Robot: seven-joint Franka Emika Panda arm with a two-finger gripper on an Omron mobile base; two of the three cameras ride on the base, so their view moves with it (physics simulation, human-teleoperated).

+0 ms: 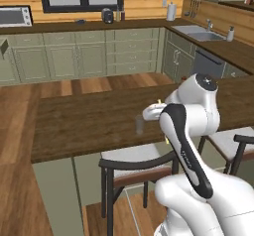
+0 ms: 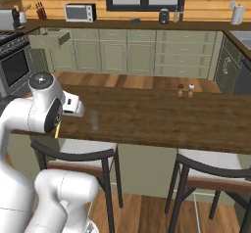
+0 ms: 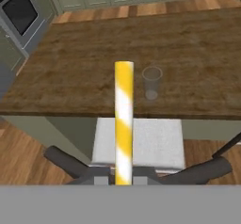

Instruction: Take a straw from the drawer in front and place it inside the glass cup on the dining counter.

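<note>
- Yellow-and-white striping marks the straw (image 3: pixel 124 124), which is pinched between the pressed-together fingers of the gripper (image 3: pixel 124 180) near its middle, so that its length stands free on both sides of the fingers.
- In the hand view the straw is seen running straight up the picture, its free end lying over the dining counter (image 3: pixel 70 77); holding it near its middle is judged to leave that end clear for lowering into a narrow mouth.
- The glass cup (image 3: pixel 151 83) is stood upright on the dark wood-grain top, near the edge that faces the robot and just to one side of the straw's line; the two are apart, not touching.
- From the left base view the cup (image 1: pixel 140 125) is seen just beside the white hand, with a sliver of yellow (image 1: pixel 158 101) showing above it.
- A stool with a pale seat (image 3: pixel 139 140) is tucked under the counter below the cup; it is cleared by the hand, which is carried above it.
- The fetching step is judged done and the placing step not yet: the free end would need to be brought sideways over the rim and the straw tipped more upright.
- A thin, light stick may glance off the rim or nudge the small tumbler.
</note>
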